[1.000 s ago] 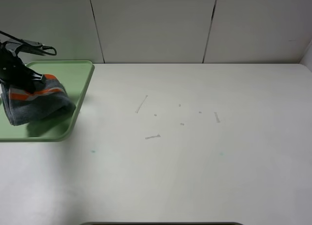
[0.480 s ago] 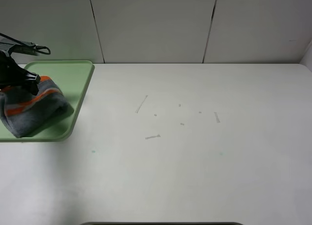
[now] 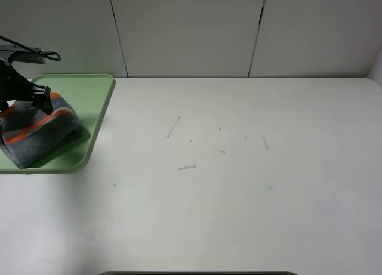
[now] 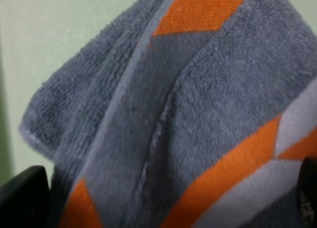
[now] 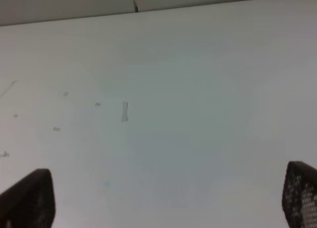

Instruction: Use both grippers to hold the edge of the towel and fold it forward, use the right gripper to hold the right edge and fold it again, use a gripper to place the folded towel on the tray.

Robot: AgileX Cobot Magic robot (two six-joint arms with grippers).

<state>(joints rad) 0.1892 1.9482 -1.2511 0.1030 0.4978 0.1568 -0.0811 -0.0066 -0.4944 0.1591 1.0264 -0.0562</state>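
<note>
The folded grey towel with orange and pale stripes [image 3: 39, 132] lies on the green tray [image 3: 89, 93] at the far left of the table. My left gripper [image 3: 31, 97] is at the towel's far upper edge, over the tray. In the left wrist view the towel [image 4: 198, 114] fills the space between the two widely spread fingertips [image 4: 22, 198], so the left gripper [image 4: 163, 203] is open. A strip of the tray [image 4: 59, 35] shows behind the towel. My right gripper [image 5: 166, 193] is open and empty over bare table; it is out of the exterior high view.
The white table [image 3: 239, 197] carries only a few small scuff marks [image 3: 186, 167] near its middle. A panelled wall [image 3: 191, 30] runs along the back edge. The tray's near rim [image 3: 71, 166] lies close to the table's left side.
The towel has dropped from a raised, hanging pose and settled on the tray. My left gripper has moved slightly back and up at the towel's top edge. The right side has not changed.
</note>
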